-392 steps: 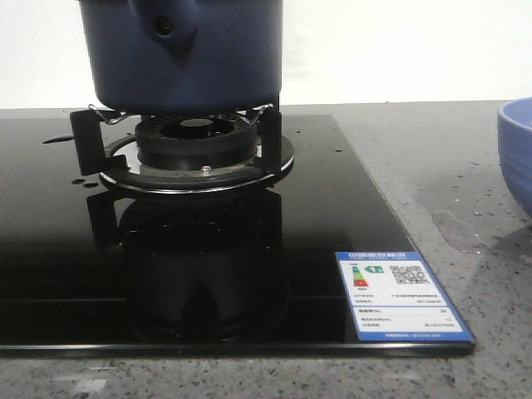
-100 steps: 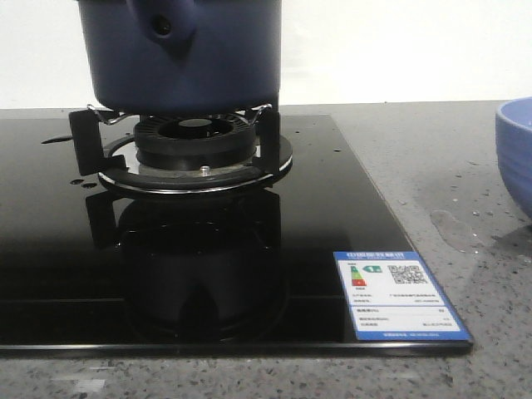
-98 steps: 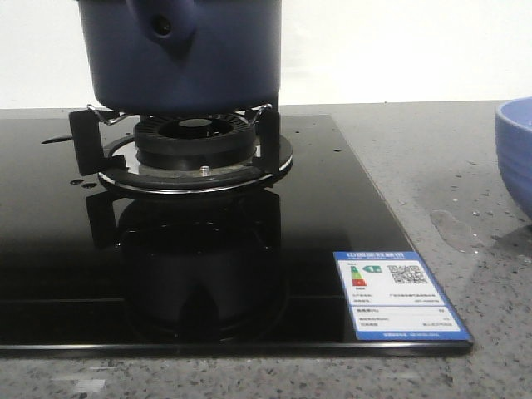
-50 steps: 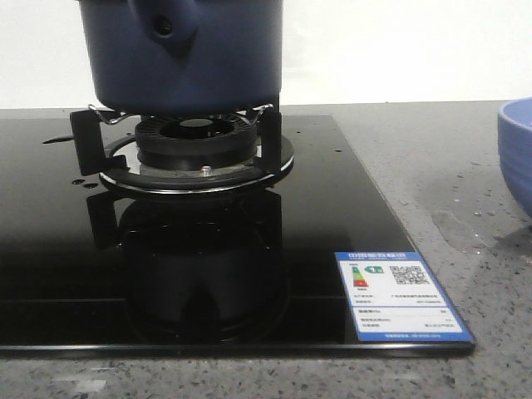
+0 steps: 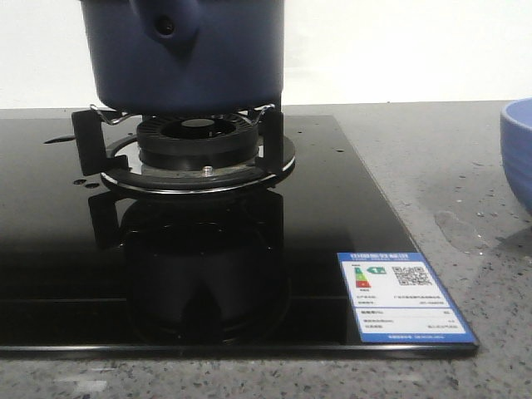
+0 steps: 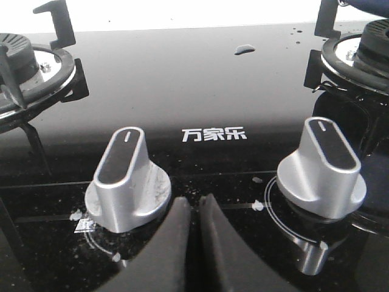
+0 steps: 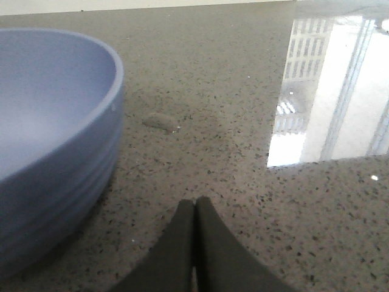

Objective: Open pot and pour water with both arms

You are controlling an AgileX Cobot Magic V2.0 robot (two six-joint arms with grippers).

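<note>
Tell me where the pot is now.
In the front view, the pot stands on the burner at upper left of the black cooktop, far left of the bowl.

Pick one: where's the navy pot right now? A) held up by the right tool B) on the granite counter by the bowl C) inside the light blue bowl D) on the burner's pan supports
D: in the front view the pot sits on the burner's pan supports, with the bowl well off to the side and no tool near it.
</note>
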